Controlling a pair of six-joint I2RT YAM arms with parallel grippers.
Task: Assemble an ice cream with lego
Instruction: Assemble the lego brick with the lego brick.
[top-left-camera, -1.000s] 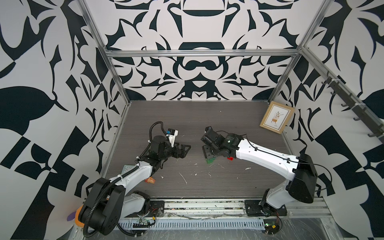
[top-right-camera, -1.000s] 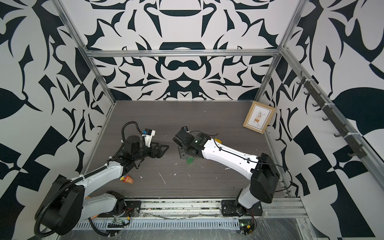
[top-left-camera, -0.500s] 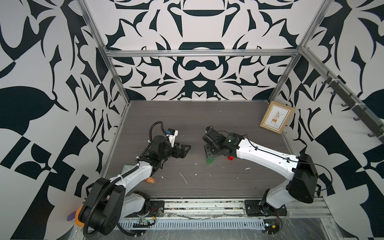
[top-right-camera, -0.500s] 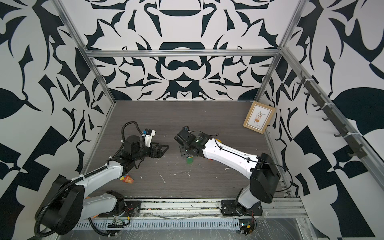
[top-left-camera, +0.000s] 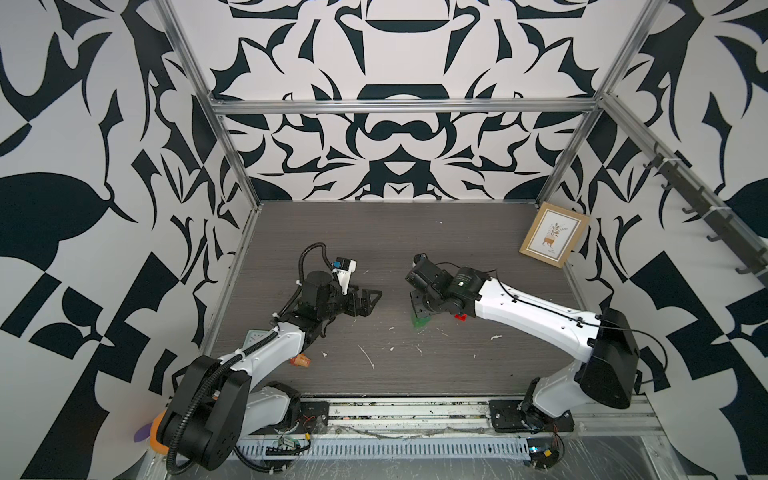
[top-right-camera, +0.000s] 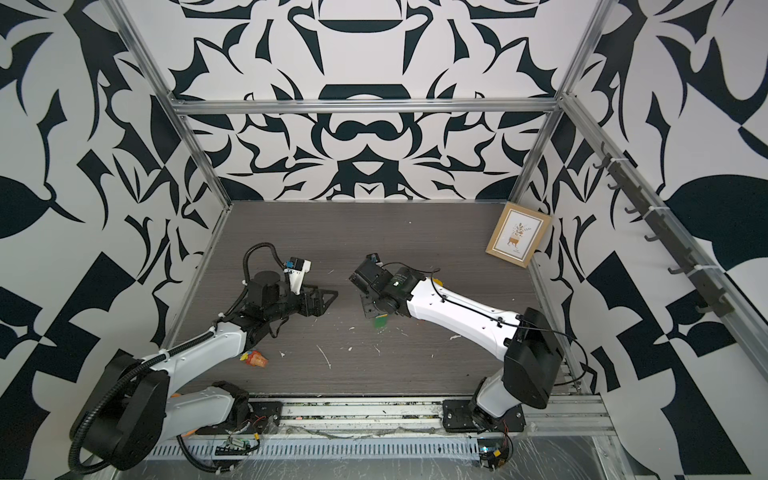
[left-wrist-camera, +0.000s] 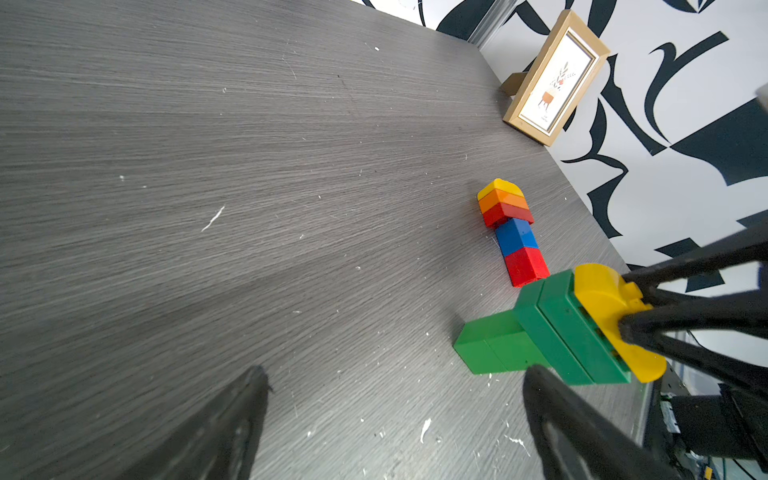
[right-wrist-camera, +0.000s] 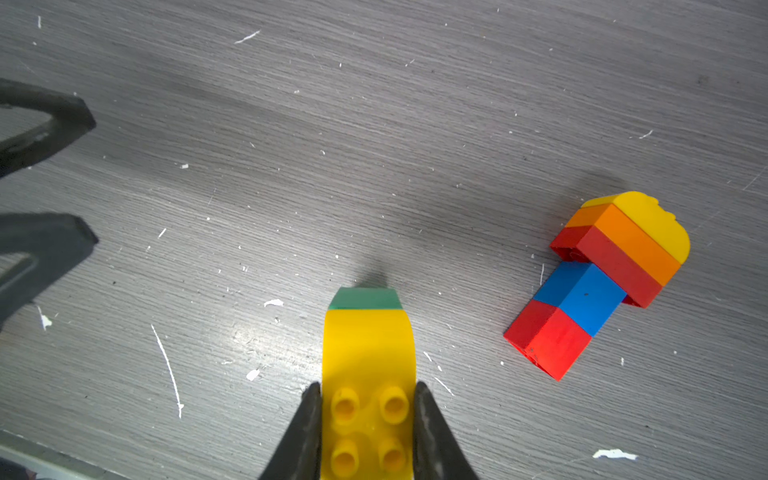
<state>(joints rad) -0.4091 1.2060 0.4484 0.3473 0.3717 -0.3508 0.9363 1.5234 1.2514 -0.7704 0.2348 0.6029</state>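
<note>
Right jaws newly tight on yellow dome (right-wrist-camera: 368, 361), hidden from above; left jaws wide

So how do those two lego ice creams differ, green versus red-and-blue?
The green ice cream is all green under its yellow dome; the red-and-blue ice cream stacks red, blue, red, orange. The right gripper clamps the green one's dome; the other lies free on the table. Both are yellow-domed.
</note>
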